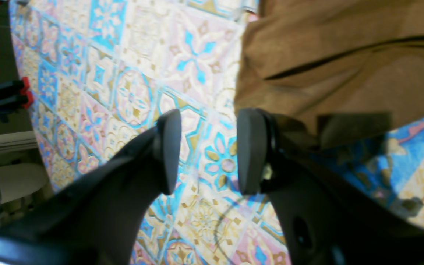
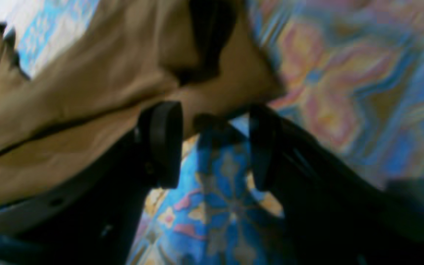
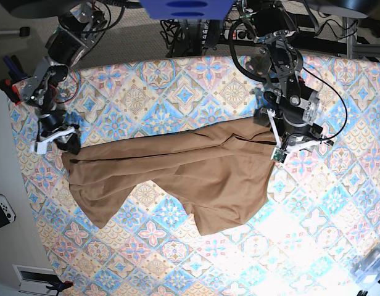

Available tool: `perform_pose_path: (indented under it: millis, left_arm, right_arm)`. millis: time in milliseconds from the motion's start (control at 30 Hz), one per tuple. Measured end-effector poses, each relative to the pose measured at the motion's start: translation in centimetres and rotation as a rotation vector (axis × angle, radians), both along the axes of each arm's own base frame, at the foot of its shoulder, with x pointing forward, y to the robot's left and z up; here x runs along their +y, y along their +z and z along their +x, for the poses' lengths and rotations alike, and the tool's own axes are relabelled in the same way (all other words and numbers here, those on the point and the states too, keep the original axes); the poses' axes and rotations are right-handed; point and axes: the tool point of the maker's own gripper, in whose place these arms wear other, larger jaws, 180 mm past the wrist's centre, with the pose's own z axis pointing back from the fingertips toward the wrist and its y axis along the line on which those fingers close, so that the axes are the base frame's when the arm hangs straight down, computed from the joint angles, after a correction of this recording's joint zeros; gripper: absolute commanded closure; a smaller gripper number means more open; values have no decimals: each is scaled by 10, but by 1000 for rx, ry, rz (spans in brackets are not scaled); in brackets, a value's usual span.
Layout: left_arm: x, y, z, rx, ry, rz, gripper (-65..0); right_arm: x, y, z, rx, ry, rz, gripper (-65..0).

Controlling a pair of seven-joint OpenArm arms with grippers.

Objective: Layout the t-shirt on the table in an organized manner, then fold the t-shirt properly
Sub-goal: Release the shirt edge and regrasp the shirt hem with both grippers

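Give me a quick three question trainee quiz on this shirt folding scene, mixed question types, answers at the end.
1. True or false: the plain tan-brown cloth t-shirt lies neatly folded into a square.
2. Multiple choice: the left gripper is A) clamped on cloth, B) open over the patterned tile-print table beside the shirt's edge, C) out of view.
3. Fill in: the right gripper stands ___ at the shirt's edge.

Key: 1 false, it is spread out and wrinkled. 2 B. 3 open.

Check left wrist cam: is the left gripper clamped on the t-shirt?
No. The left gripper stands open with only the patterned table showing between its fingers, and the t-shirt lies beside it, ungripped.
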Motion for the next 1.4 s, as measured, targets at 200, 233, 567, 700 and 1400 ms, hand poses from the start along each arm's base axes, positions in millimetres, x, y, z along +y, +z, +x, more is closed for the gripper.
perform_pose_path:
  millis: [200, 233, 567, 700, 1400]
  left_arm:
    - [7, -1, -3, 2, 26, -3, -241]
    - [9, -1, -4, 4, 29, -1, -241]
    - [8, -1, -4, 4, 26, -2, -241]
    - [8, -1, -3, 3, 26, -3, -241]
    - [36, -7, -6, -31, 41, -367, -344]
  right_arm:
    - [-1, -10, 0, -21, -41, 73, -280]
    - [-1, -11, -1, -24, -46, 82, -280]
    - [12, 4, 35, -26, 0, 81, -280]
    - [16, 1, 34, -12, 25, 66, -275]
    - [43, -12, 35, 58, 166, -37, 0]
